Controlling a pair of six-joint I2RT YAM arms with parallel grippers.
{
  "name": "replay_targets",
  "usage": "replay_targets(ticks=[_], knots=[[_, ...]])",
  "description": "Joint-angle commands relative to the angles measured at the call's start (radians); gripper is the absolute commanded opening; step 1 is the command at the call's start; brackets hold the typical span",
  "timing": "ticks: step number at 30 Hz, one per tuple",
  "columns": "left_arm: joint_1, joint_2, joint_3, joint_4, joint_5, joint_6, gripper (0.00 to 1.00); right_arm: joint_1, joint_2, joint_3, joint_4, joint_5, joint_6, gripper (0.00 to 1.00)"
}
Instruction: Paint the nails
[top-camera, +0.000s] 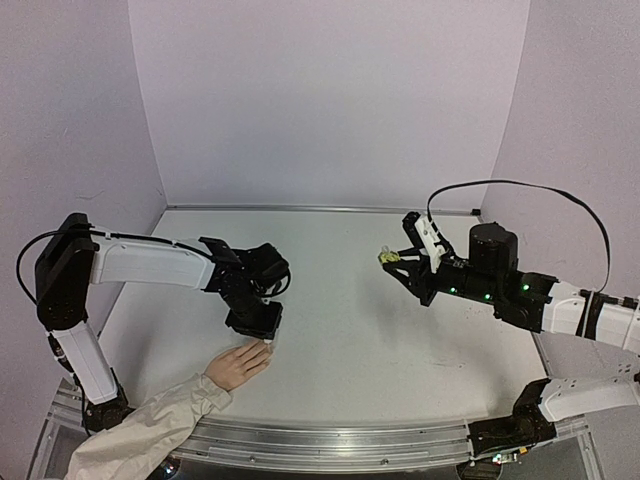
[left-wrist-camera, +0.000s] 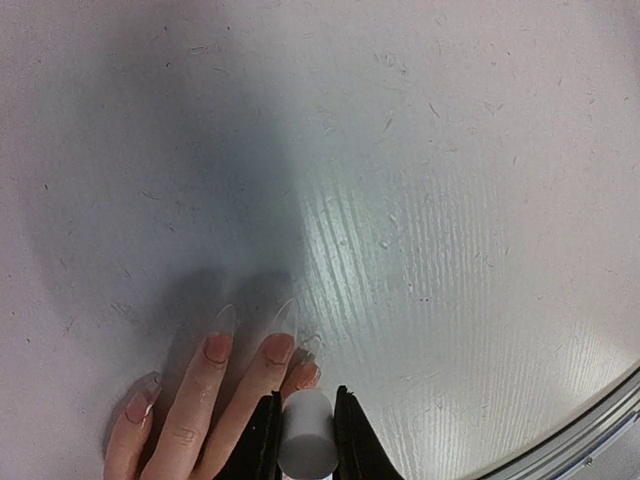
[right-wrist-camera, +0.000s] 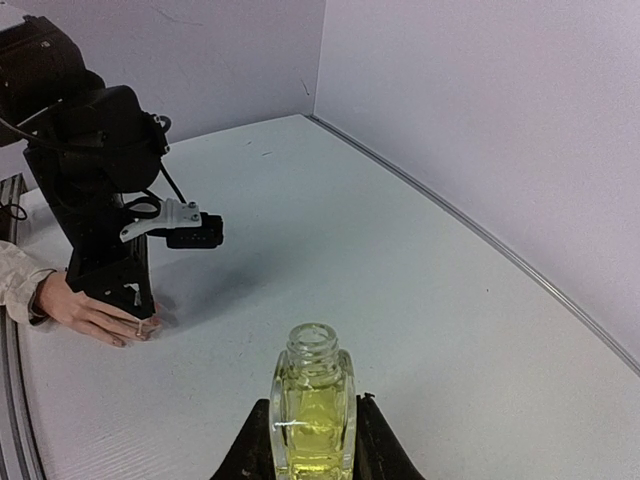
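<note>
A pale hand (top-camera: 238, 365) in a beige sleeve (top-camera: 140, 430) lies flat on the table at the near left. Its nails (left-wrist-camera: 278, 347) are pinkish with long clear tips. My left gripper (top-camera: 268, 338) points down over the fingertips, shut on a white cylindrical cap (left-wrist-camera: 306, 435). The cap stands right above one nail (left-wrist-camera: 305, 377); whatever is under it is hidden. My right gripper (top-camera: 392, 258) hovers at the middle right, shut on a small uncapped glass bottle (right-wrist-camera: 312, 410) of yellow-green liquid, held upright. The hand (right-wrist-camera: 90, 315) shows under the left arm in the right wrist view.
The white table (top-camera: 380, 340) is enclosed by lavender walls at the back and sides. A metal rail (top-camera: 350, 440) runs along the near edge. A black cable (top-camera: 560, 195) loops above the right arm.
</note>
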Motion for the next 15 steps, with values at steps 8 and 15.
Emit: replay_targets(ticks=[8, 15], knots=[[-0.004, 0.013, 0.05, 0.011, 0.008, 0.015, 0.0, 0.0, -0.008, 0.013, 0.056, -0.008, 0.004, 0.0], [-0.004, 0.019, 0.05, 0.012, 0.008, 0.012, 0.0, 0.0, -0.006, 0.013, 0.056, -0.01, 0.004, 0.0]])
